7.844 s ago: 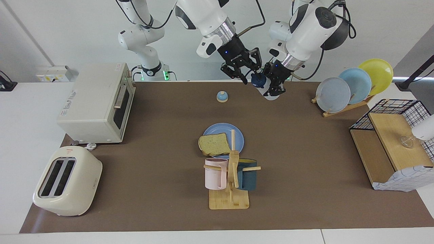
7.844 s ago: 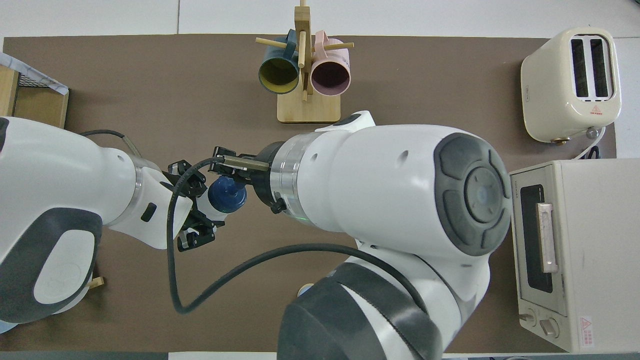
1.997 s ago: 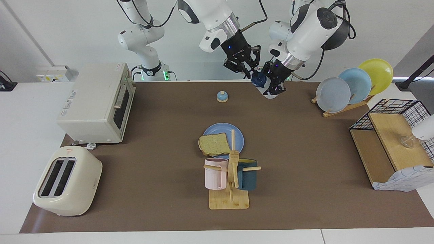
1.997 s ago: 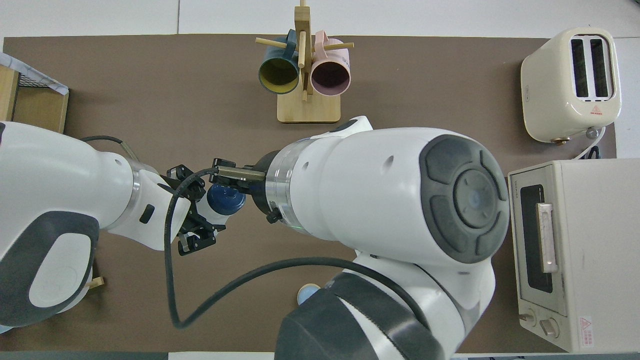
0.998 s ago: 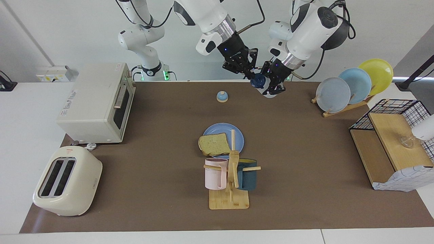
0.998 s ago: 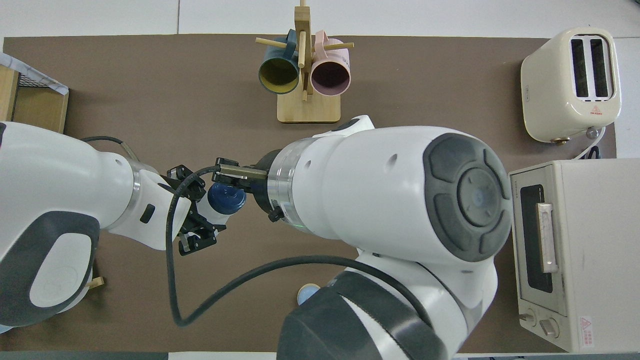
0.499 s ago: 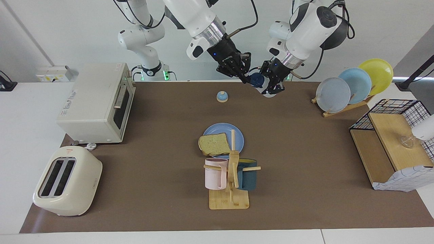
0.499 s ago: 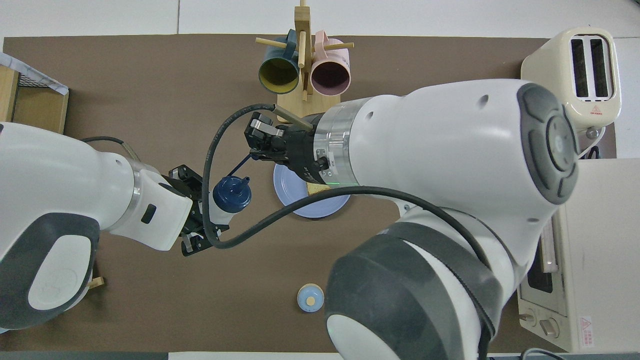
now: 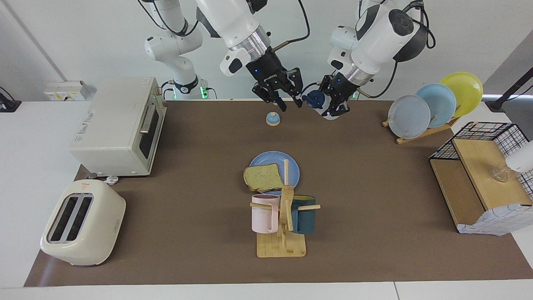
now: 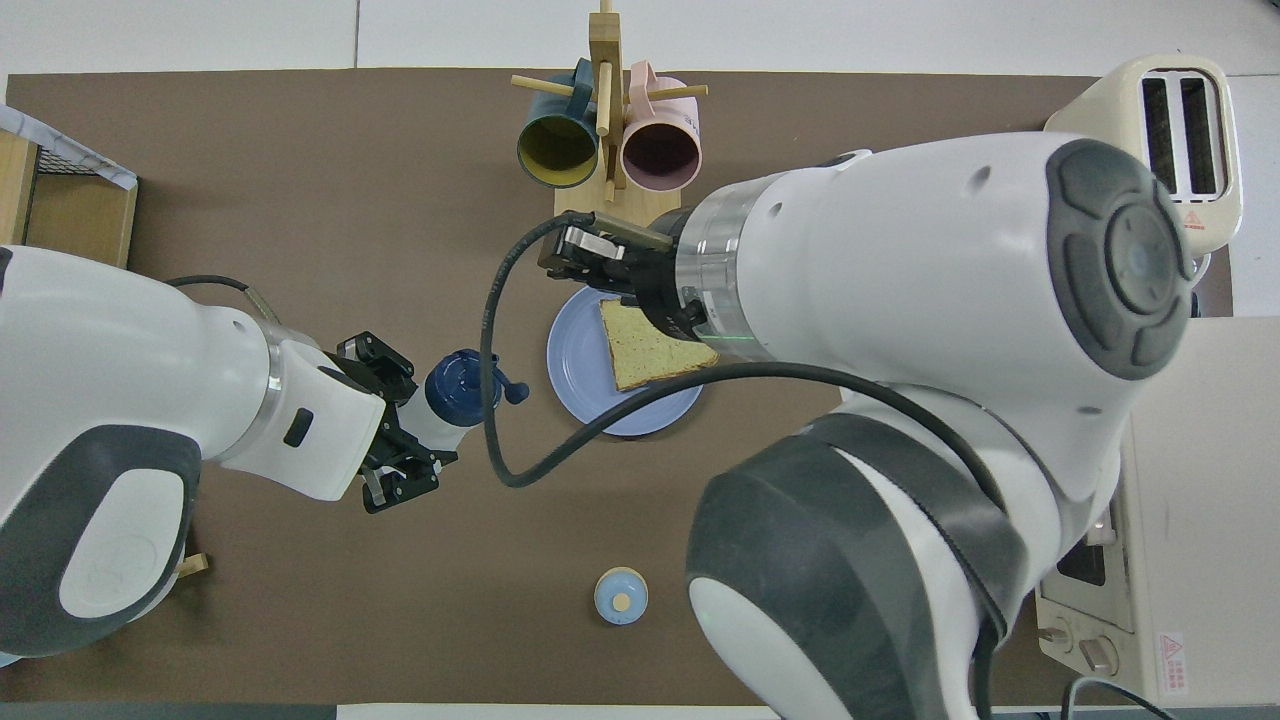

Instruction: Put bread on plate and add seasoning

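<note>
Blue plate [image 9: 291, 166] lying flat near the middle of the brown mat [image 9: 187, 200], carrying the bread [image 9: 262, 177] (one slice, overhanging the rim toward the right arm's end). Sitting just nearer to the robots than the mug rack [image 9: 283, 225], with a pink mug [image 9: 263, 213] and a dark teal mug [image 9: 304, 214] hanging on its pegs, both showing hollow mouths in the overhead view.

Hanging in the air over the mat, on the left arm's side of the plate: the seasoning bottle [image 9: 318, 102], pinched around its whitish body by the left gripper [image 9: 335, 104], fingers pressed in on it, navy cap tilted toward the right gripper [image 9: 287, 102]. Hovering just beside that cap, apart from it, the right gripper, fingers spread and gripping nothing, over the mat near the plate.

Standing upright in a wooden rack [image 9: 420, 131] toward the left arm's end: grey-blue, light blue and yellow plates. Resting at that same end, a wire basket [image 9: 487, 133] with wooden shelving. Occupying the right arm's end: a toaster oven [image 9: 116, 125] and a cream toaster [image 9: 81, 223], slots showing dark.

Stretching bare between bell and plate, and on both sides of the plate: broad brown mat. Crowding only at the mug rack, close against the plate's rim.
</note>
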You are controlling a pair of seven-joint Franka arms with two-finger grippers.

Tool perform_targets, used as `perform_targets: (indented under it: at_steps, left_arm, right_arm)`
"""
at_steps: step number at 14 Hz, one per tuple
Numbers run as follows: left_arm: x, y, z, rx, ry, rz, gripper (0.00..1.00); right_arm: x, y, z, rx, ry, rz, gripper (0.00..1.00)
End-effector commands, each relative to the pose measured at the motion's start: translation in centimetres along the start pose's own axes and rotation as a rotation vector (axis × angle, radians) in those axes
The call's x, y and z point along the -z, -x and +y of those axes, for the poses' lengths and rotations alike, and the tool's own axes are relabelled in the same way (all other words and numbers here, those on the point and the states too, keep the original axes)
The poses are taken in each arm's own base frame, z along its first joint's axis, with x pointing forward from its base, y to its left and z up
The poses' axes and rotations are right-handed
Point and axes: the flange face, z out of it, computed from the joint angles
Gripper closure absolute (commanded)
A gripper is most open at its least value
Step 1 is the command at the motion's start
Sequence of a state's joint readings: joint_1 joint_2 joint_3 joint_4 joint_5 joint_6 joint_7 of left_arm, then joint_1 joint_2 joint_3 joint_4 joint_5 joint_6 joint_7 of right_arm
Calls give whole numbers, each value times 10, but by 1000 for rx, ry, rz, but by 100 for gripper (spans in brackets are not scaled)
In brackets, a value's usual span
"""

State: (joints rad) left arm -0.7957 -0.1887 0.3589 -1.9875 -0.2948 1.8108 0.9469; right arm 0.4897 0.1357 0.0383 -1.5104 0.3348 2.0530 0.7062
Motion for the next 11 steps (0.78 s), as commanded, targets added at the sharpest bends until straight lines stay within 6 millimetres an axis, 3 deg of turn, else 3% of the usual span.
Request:
perform_targets:
  at_steps: [1,3,7,11]
  left_arm:
    - [3,5,7,12,6,9,100]
    - [3,5,6,13,5,10,100]
    - [3,5,6,18,5,7,100]
    - [4,-15,10,10,-34,-9,100]
  right_arm:
    - [19,-34,63,109,148,-5,0]
    - [32,-64,115,155,270,3,0]
    - [79,-114,212,208,464,-26,0]
    - [121,-112,272,152,513,-145,0]
